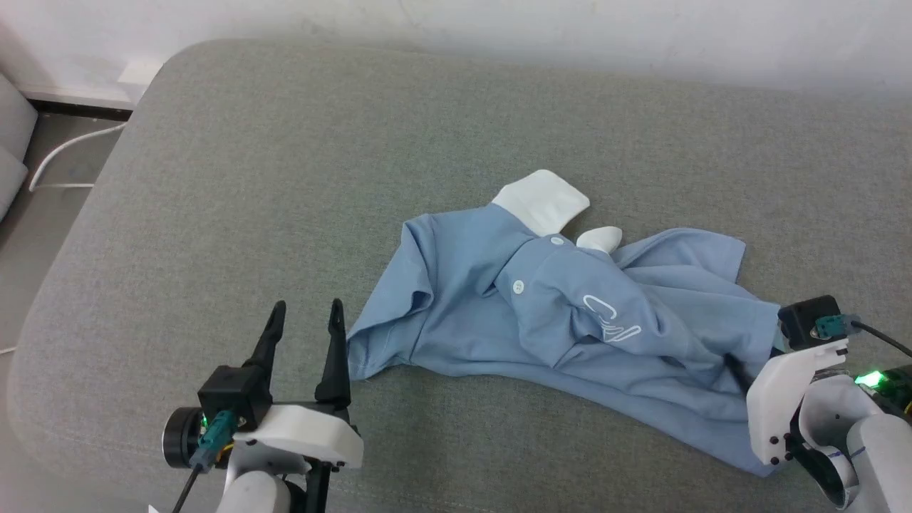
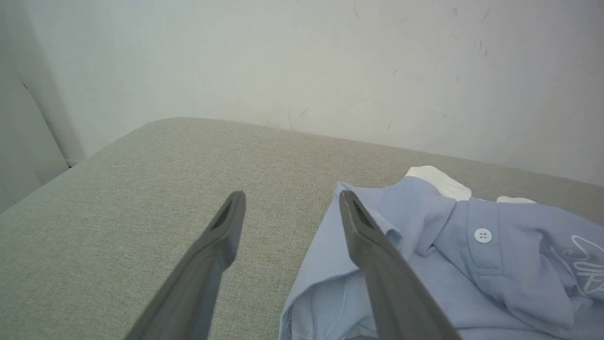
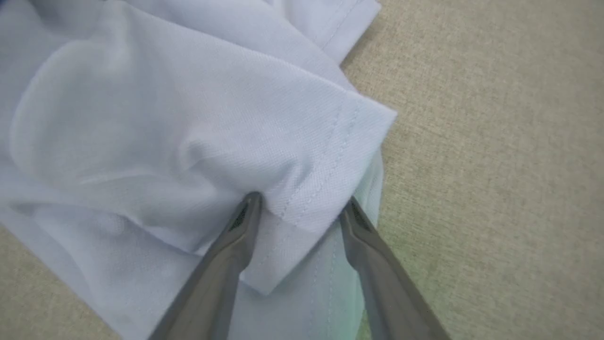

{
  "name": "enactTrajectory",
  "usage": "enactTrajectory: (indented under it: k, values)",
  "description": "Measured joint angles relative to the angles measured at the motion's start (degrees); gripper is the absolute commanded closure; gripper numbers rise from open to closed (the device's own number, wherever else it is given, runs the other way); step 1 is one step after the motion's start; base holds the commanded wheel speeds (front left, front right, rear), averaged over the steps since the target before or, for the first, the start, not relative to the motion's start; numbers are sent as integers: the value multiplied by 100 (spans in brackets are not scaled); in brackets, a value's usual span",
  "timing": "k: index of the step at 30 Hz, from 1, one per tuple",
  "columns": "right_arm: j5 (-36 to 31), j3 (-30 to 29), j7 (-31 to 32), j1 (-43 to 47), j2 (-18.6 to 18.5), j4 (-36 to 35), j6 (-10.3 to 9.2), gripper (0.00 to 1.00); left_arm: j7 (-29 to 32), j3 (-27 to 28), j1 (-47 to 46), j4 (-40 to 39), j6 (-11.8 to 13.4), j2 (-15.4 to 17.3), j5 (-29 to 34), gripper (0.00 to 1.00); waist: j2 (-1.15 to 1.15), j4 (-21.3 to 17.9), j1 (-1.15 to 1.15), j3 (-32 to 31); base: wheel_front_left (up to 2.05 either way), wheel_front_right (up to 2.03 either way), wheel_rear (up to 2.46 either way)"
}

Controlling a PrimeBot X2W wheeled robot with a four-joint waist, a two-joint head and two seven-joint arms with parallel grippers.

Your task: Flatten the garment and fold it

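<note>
Grey woven-fabric cushion, broad, with a rounded far-left corner. White wall behind it carries small dark scuffs. Left of the cushion: floor, a white cable lying curved, and a dark baseboard strip.

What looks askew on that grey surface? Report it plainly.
The garment is rumpled, not flat: its white collar sticks out crooked at the far edge, and a fold across the chest buckles the script. No damage shows.

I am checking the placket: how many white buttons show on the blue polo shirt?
2. The upper button sits just below the white collar; the lower button lies further down the placket. Folds of the polo shirt may hide more.
</note>
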Motion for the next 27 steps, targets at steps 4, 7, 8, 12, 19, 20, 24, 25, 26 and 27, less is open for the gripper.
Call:
enactTrajectory:
  k: [4, 7, 8, 12, 19, 20, 24, 25, 26, 27]
  values:
    - [-55, 22, -272, -56, -51, 49, 0, 100, 0, 46, 0, 60, -44, -21, 41, 0, 0, -24, 0, -28, 0, 0, 0]
    - [-147, -99, -479, -52, -62, -89, 0, 100, 0, 93, 6, 108, -82, -35, 42, 0, 0, -72, 0, -93, 0, 0, 0]
    - [-176, -170, -520, -47, -58, -192, 0, 100, 0, 110, 11, 120, -90, -40, 44, 0, 0, -96, 0, -117, 0, 0, 0]
    - [-199, -591, -578, 112, 16, -811, 0, 100, 0, 196, 58, 131, -101, -55, 78, 0, 0, -240, 0, -211, 0, 0, 0]
    - [-455, -1801, -85, 405, 162, -1696, 0, 100, 0, 241, 129, 119, -149, -121, 98, 0, 0, -547, -1, -318, 0, 0, 0]
    - [-506, -1964, 33, 419, 167, -1706, 0, 100, 0, 232, 125, 116, -152, -127, 99, 0, 0, -579, -1, -316, 0, 0, 0]
    - [-676, -2633, 348, 456, 169, -1367, 0, 100, 0, 193, 91, 115, -203, -147, 129, 0, 0, -622, -1, -229, 0, 0, 0]
    - [-709, -2747, 369, 457, 176, -1216, 0, 100, 0, 179, 75, 116, -204, -152, 135, 0, 0, -618, -1, -196, 0, 0, 0]
    - [-735, -2853, 368, 454, 183, -1046, 0, 100, 0, 166, 64, 120, -233, -157, 135, 0, 0, -610, -1, -162, 0, 0, 0]
    - [-759, -2956, 366, 445, 200, -866, 0, 100, 0, 155, 54, 132, -244, -160, 136, 0, 0, -602, 0, -130, 0, 0, 0]
